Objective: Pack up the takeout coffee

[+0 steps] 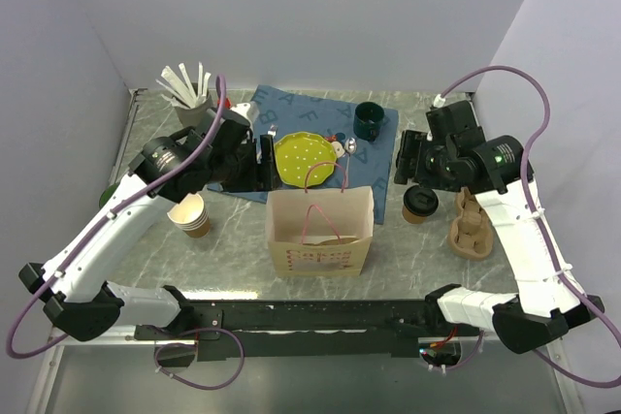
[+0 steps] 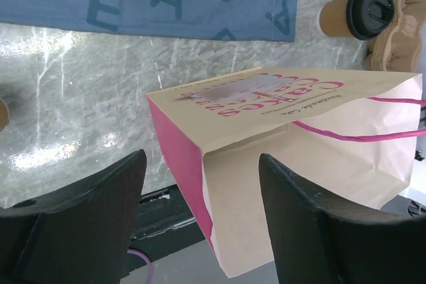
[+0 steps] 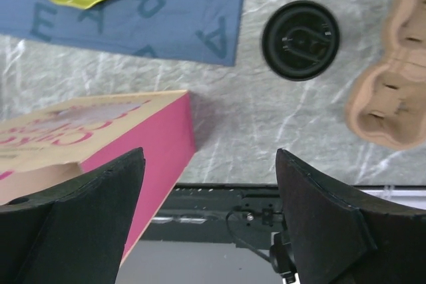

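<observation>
While both pincers hang with fingers spread and nothing between them, the left gripper (image 2: pixel 201 164) sits close to the upright paper bag (image 2: pixel 279 138); the right gripper (image 3: pixel 210 157) hovers over the marble table (image 3: pixel 266 118), between that bag and the takeout coffee (image 3: pixel 300 40); the coffee stands upright outside the bag, black lid on, just off the blue cloth (image 3: pixel 186 18), beside the cardboard cup carrier (image 3: pixel 393 84).

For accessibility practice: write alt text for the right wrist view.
A black-lidded coffee cup sits on the table beyond the right gripper, jaws open. A cardboard carrier lies beside it; a pink-sided paper bag is lower left.
</observation>
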Motion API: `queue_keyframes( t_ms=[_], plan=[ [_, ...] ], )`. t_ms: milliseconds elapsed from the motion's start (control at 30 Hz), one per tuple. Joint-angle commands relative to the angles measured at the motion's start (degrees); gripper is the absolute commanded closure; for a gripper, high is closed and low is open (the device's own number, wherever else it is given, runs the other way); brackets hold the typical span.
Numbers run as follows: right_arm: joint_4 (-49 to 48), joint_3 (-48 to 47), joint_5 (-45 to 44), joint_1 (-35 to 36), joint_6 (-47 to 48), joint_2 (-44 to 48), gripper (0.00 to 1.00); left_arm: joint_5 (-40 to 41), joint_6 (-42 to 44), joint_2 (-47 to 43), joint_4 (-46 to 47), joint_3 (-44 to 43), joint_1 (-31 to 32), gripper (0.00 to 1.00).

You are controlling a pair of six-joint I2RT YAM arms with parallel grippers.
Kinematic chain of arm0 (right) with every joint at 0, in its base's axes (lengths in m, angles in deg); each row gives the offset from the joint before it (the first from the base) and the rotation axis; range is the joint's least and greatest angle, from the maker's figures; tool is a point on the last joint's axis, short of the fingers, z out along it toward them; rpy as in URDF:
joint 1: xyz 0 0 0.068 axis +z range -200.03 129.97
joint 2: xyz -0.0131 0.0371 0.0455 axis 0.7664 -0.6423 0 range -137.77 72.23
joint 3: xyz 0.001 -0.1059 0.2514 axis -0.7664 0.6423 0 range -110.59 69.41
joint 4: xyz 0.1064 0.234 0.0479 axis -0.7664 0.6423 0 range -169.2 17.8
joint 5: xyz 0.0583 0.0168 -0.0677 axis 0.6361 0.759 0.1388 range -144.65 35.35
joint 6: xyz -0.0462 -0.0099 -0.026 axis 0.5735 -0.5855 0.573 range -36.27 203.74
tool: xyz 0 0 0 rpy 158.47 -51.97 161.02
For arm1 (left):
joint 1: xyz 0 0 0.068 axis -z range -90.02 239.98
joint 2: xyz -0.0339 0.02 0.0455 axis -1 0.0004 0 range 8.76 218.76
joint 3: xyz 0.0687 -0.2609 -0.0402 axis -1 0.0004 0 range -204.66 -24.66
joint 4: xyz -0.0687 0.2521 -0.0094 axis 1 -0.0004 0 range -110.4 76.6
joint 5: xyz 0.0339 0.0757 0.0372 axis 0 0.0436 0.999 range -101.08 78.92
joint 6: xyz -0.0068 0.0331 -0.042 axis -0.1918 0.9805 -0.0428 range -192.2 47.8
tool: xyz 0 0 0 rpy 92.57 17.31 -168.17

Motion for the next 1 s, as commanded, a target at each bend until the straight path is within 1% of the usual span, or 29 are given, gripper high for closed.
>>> queue_keyframes(
  t_ms=[0,67,133,167,300,400,500,600,633,667,700,733,767,833,867,900,967],
  plan=[
    [-1.99,-2.28,7.10,-0.25,0.71,1.64,0.17,1.33,1.27,-2.70,-1.26,0.89,-0.22,0.25],
    [-4.00,-3.07,14.45,-0.16,2.90,3.22,0.18,-0.51,2.06,-3.14,-0.74,2.29,-0.22,0.26],
    [-4.98,-2.72,17.99,-0.16,3.26,4.63,0.18,-1.83,2.76,-2.88,0.31,3.27,-0.22,0.27],
    [-4.99,-2.55,21.14,-0.16,3.35,4.72,0.18,-3.49,2.94,-2.79,0.93,3.97,-0.22,0.28],
    [-5.25,-0.53,26.08,0.02,2.47,5.25,0.21,-5.26,2.94,-1.82,2.69,4.41,-0.22,0.32],
    [-6.47,2.10,28.11,1.07,0.54,5.69,0.25,-6.05,3.56,-1.38,3.57,5.29,-0.22,0.35],
    [-7.09,4.39,26.90,4.32,-1.74,5.78,0.26,-6.32,4.08,-1.38,4.45,6.69,-0.22,0.39],
    [-8.32,6.59,23.38,8.09,-4.03,5.25,0.29,-7.28,4.61,-1.73,5.33,8.28,-0.22,0.48],
    [-8.24,6.77,21.89,8.89,-4.73,3.95,0.30,-7.63,4.70,-1.64,5.59,8.63,-0.22,0.53],
    [-7.63,6.77,21.01,9.59,-4.91,3.24,0.30,-8.16,4.79,-1.64,5.68,8.89,-0.22,0.57],
    [-6.67,5.81,19.43,11.25,-5.00,2.27,0.33,-9.12,4.96,-1.56,5.85,8.81,-0.22,0.61],
    [-5.79,5.11,17.94,11.96,-4.48,0.70,0.34,-11.22,5.05,-1.90,5.77,8.72,-0.14,0.67],
    [-4.12,4.41,15.05,12.84,-3.95,0.07,0.36,-12.28,4.79,-2.17,5.68,8.55,-0.14,0.70],
    [-3.32,3.00,12.75,14.17,-2.29,-0.98,0.47,-15.35,3.30,-4.26,6.29,9.24,0.30,0.74],
    [-3.23,2.73,11.17,14.08,-1.67,-0.99,0.52,-16.41,2.51,-5.50,6.99,10.99,0.48,0.74],
    [-3.40,2.55,10.63,14.17,-1.05,-1.08,0.61,-17.47,0.76,-6.73,7.96,12.14,0.57,0.73],
    [-3.93,2.90,9.67,14.08,1.23,-0.73,0.71,-18.01,-1.26,-10.25,9.28,14.60,0.57,0.57]
  ],
)
